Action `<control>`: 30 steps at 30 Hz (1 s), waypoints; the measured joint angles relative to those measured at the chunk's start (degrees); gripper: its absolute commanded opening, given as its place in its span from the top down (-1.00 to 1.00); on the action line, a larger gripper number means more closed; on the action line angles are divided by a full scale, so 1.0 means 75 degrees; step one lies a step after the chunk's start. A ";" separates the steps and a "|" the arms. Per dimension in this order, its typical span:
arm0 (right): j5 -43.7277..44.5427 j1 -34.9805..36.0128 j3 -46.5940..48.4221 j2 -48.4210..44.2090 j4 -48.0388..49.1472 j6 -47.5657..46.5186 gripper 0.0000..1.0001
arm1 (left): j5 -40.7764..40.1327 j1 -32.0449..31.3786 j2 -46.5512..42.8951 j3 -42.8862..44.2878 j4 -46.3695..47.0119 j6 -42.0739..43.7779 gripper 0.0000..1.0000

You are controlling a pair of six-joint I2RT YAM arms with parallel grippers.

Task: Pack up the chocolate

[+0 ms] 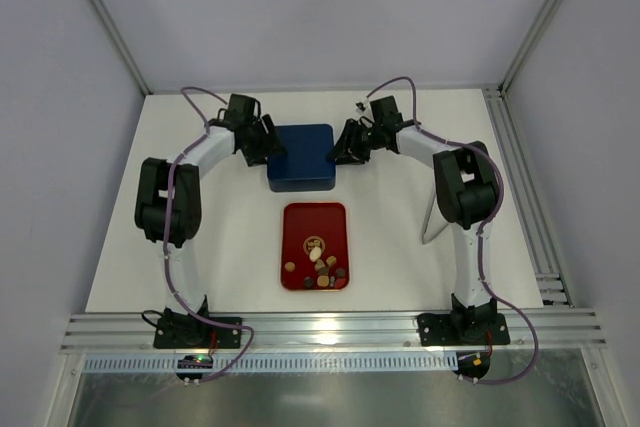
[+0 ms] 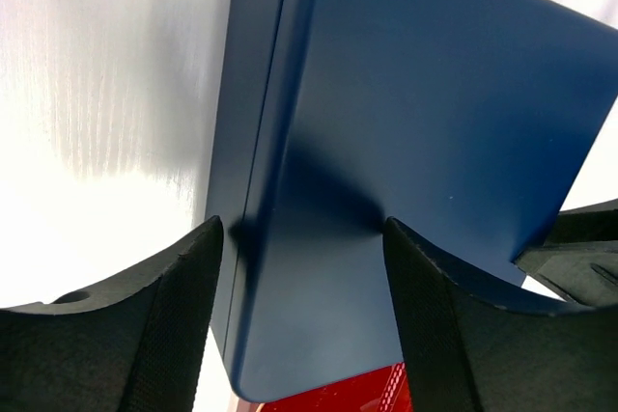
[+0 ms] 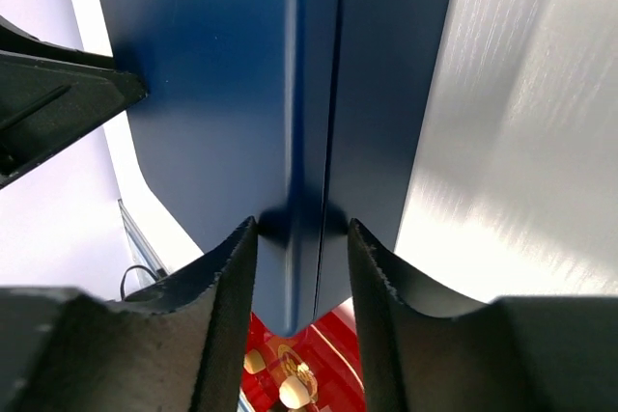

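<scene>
The chocolate (image 1: 320, 269), several brown, tan and cream pieces, lies at the near end of the red tray (image 1: 300, 222); two cream pieces (image 3: 290, 391) show in the right wrist view. The dark blue box (image 1: 300, 157) stands closed behind the tray. My left gripper (image 1: 268, 147) is at the box's left side, its jaws open astride the lid's edge (image 2: 302, 229). My right gripper (image 1: 347, 145) is at the box's right side, its jaws open astride the seam edge (image 3: 301, 229). Both sets of fingertips touch the box (image 2: 406, 94).
A thin bent metal rod (image 1: 432, 217) stands on the white table right of the tray. Aluminium frame rails (image 1: 525, 197) run along the right and near edges. Grey walls enclose the back and sides. The red tray's far edge (image 2: 357, 393) lies just in front of the box.
</scene>
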 measured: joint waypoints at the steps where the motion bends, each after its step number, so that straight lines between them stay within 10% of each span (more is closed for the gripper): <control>1: 0.0003 -0.0009 0.0015 -0.0012 -0.0003 0.0003 0.22 | 0.0006 0.0000 0.0000 -0.0009 0.0029 -0.0023 -0.26; 10: 0.0420 0.0044 0.0466 0.0035 -0.0647 -0.0189 -0.18 | -0.0006 0.0012 -0.0184 -0.0274 0.0277 -0.0131 -0.28; 16: 0.0743 0.0070 0.1664 0.0498 -0.1279 -0.0484 -0.34 | -0.0204 0.0009 -0.0332 -0.0356 -0.0050 -0.0044 -0.72; 30: 0.0624 -0.0047 0.3095 0.1443 -0.1131 -0.0341 -0.46 | -0.0041 0.0565 0.0583 0.0871 -0.0061 0.0189 -0.73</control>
